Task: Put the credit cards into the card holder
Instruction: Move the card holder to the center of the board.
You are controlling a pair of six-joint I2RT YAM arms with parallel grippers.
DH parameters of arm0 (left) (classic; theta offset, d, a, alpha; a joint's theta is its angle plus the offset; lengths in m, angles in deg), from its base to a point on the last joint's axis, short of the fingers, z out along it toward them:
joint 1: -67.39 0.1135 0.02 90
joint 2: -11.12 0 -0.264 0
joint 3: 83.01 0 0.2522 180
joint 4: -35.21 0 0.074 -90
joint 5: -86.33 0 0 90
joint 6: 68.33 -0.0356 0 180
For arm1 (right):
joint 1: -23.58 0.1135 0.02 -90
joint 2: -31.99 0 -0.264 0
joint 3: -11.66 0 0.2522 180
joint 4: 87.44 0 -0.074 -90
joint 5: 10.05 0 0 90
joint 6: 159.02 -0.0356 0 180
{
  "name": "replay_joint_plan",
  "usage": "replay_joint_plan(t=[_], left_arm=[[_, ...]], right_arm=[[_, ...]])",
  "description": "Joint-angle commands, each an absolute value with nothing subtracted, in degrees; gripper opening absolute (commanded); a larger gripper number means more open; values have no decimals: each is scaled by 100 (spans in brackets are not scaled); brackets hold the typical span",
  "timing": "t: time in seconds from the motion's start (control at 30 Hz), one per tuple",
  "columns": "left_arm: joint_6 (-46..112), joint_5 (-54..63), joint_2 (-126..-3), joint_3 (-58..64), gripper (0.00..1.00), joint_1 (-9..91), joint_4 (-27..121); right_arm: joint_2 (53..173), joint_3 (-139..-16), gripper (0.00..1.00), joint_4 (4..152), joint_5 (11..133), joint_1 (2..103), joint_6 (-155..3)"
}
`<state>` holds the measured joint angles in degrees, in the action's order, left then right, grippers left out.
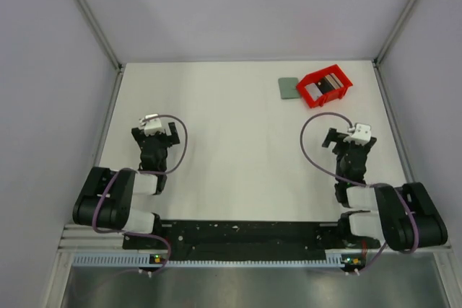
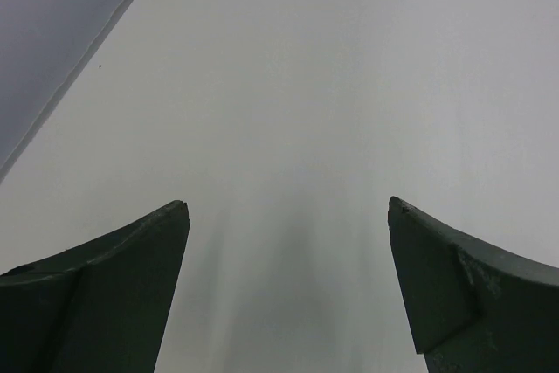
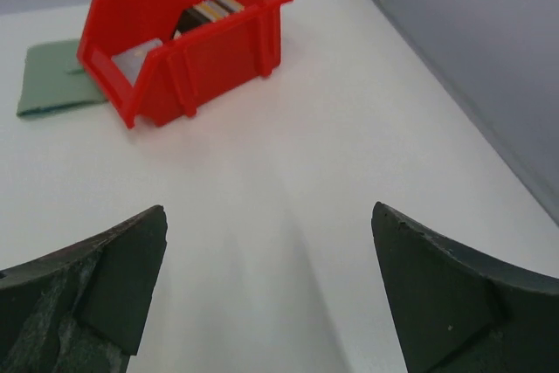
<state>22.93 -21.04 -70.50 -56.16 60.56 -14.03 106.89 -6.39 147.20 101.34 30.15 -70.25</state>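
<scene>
The grey-green card holder [image 1: 288, 88] lies flat and closed at the back right of the table, touching the left side of a red bin [image 1: 324, 87]; it also shows in the right wrist view [image 3: 54, 78]. The credit cards [image 1: 327, 84] sit inside the bin, tan, dark and whitish, and show in the right wrist view [image 3: 208, 11]. My right gripper [image 1: 349, 141] is open and empty, well short of the bin. My left gripper [image 1: 154, 132] is open and empty over bare table on the left, far from both.
The red bin [image 3: 218, 45] stands near the back right corner. Grey walls enclose the table on the left, back and right. The white table [image 2: 306, 111] lies under both grippers.
</scene>
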Motion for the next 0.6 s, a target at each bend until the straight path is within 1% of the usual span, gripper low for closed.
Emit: replay_joint_plan(t=[0.0,0.03,0.1,0.13,0.17,0.2,0.23,0.27,0.3,0.37,0.4,0.47,0.5,0.57], left_arm=[[2220,-2055,-7053,-5509,98,6080,-1748],[2220,-2055,-7044,-5509,99,6080,-1756],[2228,-2046,-7044,-5509,98,6080,-1747],[2229,-2054,-7053,-5475,99,6080,-1704],[2211,-2063,-7035,-5535,98,6080,-1791],[2037,-2220,-6896,-5579,98,6036,-1957],[2035,-2456,-6625,-5545,98,5966,-1619],[2087,-2833,-6187,-5327,98,5861,-946],[2410,-3089,-5791,-4951,98,5851,114],[3856,-3870,-5209,-3924,99,5860,2635],[4316,-3978,-5146,-3501,99,5860,3656],[4583,-3621,-5171,-2727,98,5860,4865],[4601,-3358,-5215,-2541,98,5860,5332],[4724,-2822,-5260,-2294,98,5860,5765]], right_arm=[[9225,-710,99,13742,10674,3009,-7471],[8724,-893,99,12785,10754,3000,-7725],[7713,-1481,99,10160,10746,3000,-8323],[7395,-1763,99,9347,10729,3000,-8604],[7087,-1948,99,8730,10624,3000,-8824],[6875,-2046,99,8437,10423,3000,-8887],[6656,-2177,99,8138,10099,3000,-8853],[6523,-2344,99,7752,9870,3000,-8905],[6469,-2528,99,7444,9641,3000,-9010],[6556,-2853,99,6951,9394,3000,-9212],[6696,-3073,99,6783,9280,3000,-9300],[7187,-3616,99,6423,9034,2991,-9362],[7398,-3846,99,6134,8971,2991,-9484],[8083,-4461,99,5833,8701,3000,-9643]])
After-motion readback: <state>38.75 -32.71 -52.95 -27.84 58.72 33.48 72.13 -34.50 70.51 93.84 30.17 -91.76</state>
